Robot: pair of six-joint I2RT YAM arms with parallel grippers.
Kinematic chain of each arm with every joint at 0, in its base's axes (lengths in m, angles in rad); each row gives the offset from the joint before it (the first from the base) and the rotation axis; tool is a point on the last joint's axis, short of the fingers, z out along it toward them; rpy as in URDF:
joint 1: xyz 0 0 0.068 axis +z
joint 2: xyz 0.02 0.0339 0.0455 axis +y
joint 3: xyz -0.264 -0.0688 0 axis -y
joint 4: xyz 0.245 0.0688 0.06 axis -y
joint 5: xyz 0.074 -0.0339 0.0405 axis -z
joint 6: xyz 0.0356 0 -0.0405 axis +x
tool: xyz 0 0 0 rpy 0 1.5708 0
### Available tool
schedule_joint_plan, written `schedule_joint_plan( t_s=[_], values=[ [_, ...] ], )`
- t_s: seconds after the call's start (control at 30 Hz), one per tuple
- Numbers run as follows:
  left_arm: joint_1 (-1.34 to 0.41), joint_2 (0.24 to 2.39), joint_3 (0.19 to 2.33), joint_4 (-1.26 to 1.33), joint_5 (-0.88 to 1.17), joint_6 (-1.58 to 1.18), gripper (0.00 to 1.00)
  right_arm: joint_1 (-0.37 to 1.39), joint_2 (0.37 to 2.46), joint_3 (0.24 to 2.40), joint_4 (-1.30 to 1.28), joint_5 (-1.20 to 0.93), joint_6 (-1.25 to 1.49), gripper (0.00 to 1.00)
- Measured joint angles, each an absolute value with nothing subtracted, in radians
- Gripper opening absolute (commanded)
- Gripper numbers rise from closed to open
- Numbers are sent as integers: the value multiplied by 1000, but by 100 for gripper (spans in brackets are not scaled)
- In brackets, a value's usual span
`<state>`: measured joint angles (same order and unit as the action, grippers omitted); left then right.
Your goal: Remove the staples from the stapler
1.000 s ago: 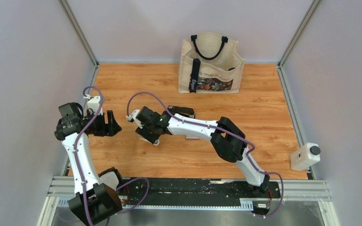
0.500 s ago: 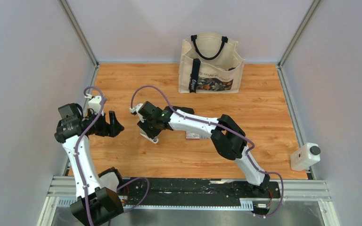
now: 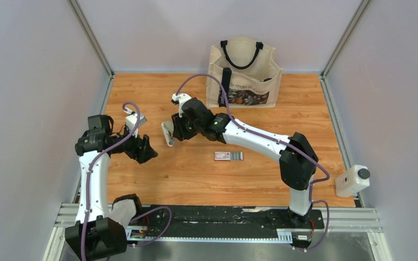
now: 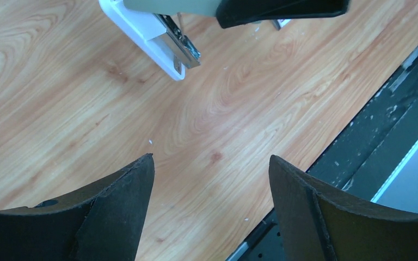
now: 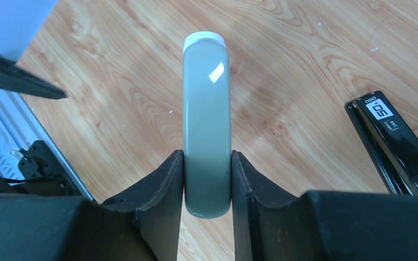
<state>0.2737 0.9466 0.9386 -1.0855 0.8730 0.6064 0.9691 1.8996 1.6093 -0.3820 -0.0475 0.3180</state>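
My right gripper (image 5: pixel 207 154) is shut on a grey-green stapler (image 5: pixel 207 119) with a white base, gripping its sides and holding it above the wooden table. In the top view this stapler (image 3: pixel 167 134) hangs at the right gripper (image 3: pixel 177 130), left of centre. In the left wrist view its white base (image 4: pixel 147 32) and a silvery metal magazine (image 4: pixel 180 41) point down at the top of the frame. I cannot make out a separate strip of staples. My left gripper (image 4: pixel 211 157) is open and empty, just left of and below the stapler (image 3: pixel 146 151).
A black stapler (image 5: pixel 392 141) lies on the table right of the held one. A small red and white box (image 3: pixel 228 156) lies mid-table. A canvas tote bag (image 3: pixel 243 70) stands at the back. A white plastic jug sits off the right edge.
My right arm has carried the grey-green stapler up and toward the back. My left arm has swung right and forward, closer to the stapler, with its jaws open.
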Motion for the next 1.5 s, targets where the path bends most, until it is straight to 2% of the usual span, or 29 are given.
schedule_joint_plan(
  t_s=[0.5,0.77,1.13,1.33,1.5],
  values=[
    [179,1127,894,-1022,817,788,87,979,1829,1443,-286,-72,436,0],
    [118,1127,848,-936,809,802,81,979,1723,1345,-169,-104,532,0],
    [84,1122,792,-815,802,789,78,979,1672,1242,-35,-142,633,0],
    [63,1122,792,-795,794,786,72,978,1672,1213,1,-160,664,0],
    [43,1135,792,-784,772,786,59,978,1672,1206,20,-167,680,0]
  ],
)
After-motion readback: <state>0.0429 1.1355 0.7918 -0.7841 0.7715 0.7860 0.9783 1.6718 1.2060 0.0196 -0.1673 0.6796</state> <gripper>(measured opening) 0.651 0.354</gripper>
